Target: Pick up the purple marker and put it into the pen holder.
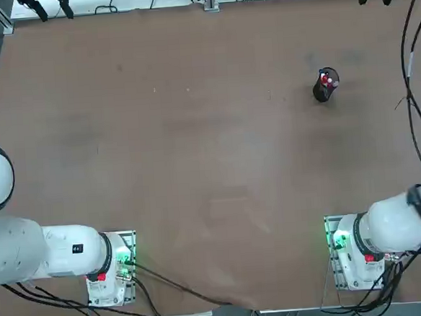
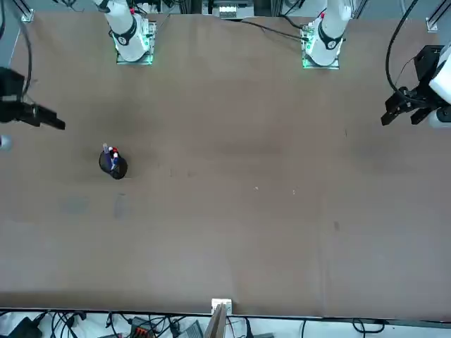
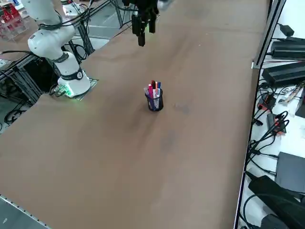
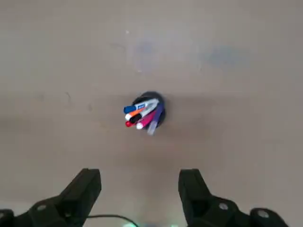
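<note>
The pen holder (image 4: 147,101) is a small black cup standing upright on the brown table (image 1: 197,166), also seen in the top view (image 1: 325,86), front view (image 2: 113,164) and right side view (image 3: 155,101). The purple marker (image 4: 155,117) leans inside it among blue, orange, red and pink pens. My right gripper (image 4: 139,189) hangs high above the table, open and empty, with the holder straight ahead between its fingers (image 4: 87,187). It also shows in the front view (image 2: 55,122) and side view (image 3: 146,34), well apart from the cup.
Cables, power bricks and boxes line the floor past the table's far edge (image 3: 281,71). The right arm's base (image 1: 354,253) is bolted near the front edge. Bare tabletop surrounds the cup on all sides.
</note>
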`<state>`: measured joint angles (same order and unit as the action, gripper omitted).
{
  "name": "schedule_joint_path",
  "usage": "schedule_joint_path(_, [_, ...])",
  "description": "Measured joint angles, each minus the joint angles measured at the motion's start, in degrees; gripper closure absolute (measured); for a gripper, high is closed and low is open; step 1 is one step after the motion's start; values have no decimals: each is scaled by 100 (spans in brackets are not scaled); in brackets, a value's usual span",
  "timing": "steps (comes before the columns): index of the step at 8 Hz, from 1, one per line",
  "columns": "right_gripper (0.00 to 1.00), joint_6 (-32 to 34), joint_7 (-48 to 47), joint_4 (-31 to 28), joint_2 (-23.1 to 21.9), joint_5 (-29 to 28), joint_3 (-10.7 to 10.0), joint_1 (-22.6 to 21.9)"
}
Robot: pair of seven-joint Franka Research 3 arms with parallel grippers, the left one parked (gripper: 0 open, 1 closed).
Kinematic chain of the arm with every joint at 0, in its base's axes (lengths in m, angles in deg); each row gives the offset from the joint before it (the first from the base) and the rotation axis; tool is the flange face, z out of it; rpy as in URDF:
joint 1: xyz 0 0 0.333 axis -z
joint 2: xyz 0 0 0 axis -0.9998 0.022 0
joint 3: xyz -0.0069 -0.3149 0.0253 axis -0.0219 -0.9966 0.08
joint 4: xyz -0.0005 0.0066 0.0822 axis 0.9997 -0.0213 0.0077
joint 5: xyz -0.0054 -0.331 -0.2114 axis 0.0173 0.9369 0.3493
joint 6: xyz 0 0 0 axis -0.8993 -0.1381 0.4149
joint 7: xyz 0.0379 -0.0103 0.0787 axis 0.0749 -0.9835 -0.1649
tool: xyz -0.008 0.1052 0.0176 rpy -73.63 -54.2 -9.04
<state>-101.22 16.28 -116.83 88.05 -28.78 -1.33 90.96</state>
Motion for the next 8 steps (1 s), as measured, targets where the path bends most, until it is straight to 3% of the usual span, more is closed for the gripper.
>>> schedule_joint_path(2, [0, -523, -123, -768, -713, 341, 396, -2])
schedule_joint_path(3, [0, -579, -243, -944, -886, 357, 478, -2])
schedule_joint_path(8, [0, -523, -111, -1023, -957, 282, 196, -6])
